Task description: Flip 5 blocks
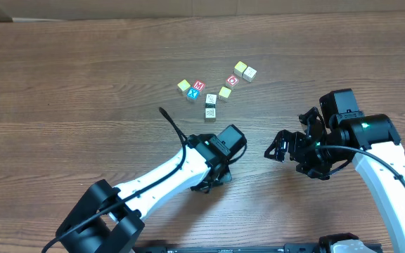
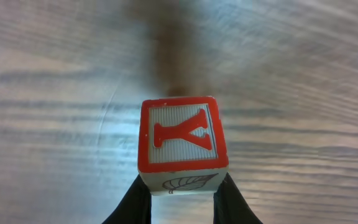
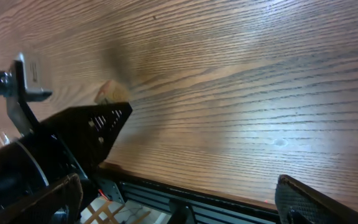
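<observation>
Fingers point(image 2: 133, 204) of the left gripper point(image 2: 182, 200) are sitting closest to the left wrist lens. They are narrowed onto a block point(image 2: 182, 144) and pinching its two side faces low down. Red-framed Y face is looking at the lens; a cream face with a black line drawing is showing beneath it. Cannot tell whether the block is touching the table point(image 1: 62, 84) or hanging just above it.

Overhead: left gripper is working near table centre and hiding the held block from above. At 12 o'clock from it the other blocks point(image 1: 211, 90) are lying in a loose cluster, apart from it. Right gripper point(image 1: 287, 149) is waiting at 3 o'clock, jaws spread wide, carrying nothing.

Judgement: flip of this block is under way. To do it well:
- Wrist should be rolling a quarter or half turn so a different face is ending up on top.
- Block should be coming down flat on one face before the fingers are parting.
- Fingers should be parting slowly, since the pinch is low and the cube could be tipping.
- Placing at 6 o'clock of the cluster, clear of it, is avoiding knocks.
</observation>
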`<state>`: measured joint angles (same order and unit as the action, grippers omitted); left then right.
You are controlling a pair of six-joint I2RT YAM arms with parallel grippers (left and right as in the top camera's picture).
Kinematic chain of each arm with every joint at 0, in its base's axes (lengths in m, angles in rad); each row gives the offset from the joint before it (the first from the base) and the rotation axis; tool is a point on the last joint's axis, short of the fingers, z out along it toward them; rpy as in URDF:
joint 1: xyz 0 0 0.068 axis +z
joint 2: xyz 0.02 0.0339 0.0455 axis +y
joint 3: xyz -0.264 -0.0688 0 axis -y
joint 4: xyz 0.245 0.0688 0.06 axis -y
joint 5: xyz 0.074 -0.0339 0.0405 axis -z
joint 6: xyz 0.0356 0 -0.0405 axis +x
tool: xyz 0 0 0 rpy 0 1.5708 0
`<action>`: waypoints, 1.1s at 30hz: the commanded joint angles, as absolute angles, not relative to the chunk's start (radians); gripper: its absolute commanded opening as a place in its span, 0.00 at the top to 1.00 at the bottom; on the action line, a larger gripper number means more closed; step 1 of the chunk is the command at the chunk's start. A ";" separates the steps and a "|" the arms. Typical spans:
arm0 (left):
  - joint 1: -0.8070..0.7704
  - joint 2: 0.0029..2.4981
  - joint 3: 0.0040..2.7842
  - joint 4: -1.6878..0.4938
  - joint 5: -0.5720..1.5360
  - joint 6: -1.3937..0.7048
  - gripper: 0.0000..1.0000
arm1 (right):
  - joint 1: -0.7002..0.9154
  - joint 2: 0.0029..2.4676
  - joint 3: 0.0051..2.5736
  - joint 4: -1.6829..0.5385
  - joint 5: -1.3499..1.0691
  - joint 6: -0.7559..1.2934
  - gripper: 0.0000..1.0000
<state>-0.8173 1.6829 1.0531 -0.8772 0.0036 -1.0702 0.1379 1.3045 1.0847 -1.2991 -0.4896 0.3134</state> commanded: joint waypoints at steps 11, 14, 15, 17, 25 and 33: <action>-0.815 1.663 0.935 -0.792 0.124 -0.919 0.96 | 0.136 1.298 1.113 -1.294 -0.483 0.307 0.00; -0.812 1.663 0.907 -0.766 0.149 -0.908 0.96 | 0.136 1.298 1.113 -1.290 -0.483 0.308 0.00; -0.812 1.663 0.903 -0.756 0.156 -0.898 0.95 | 0.136 1.298 1.113 -1.289 -0.483 0.308 0.00; -0.812 1.663 0.902 -0.753 0.159 -0.896 0.82 | 0.136 1.298 1.113 -1.289 -0.483 0.308 0.00; -0.810 1.663 0.902 -0.725 0.131 -0.875 0.51 | 0.136 1.298 1.113 -1.289 -0.483 0.308 0.00; -0.801 1.660 0.912 -0.709 0.100 -0.854 0.46 | 0.136 1.298 1.113 -1.290 -0.483 0.308 0.00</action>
<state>-0.8150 1.6608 0.9112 -0.7128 0.1299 -0.8806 0.1379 1.3045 1.0847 -1.2942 -0.4896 0.3138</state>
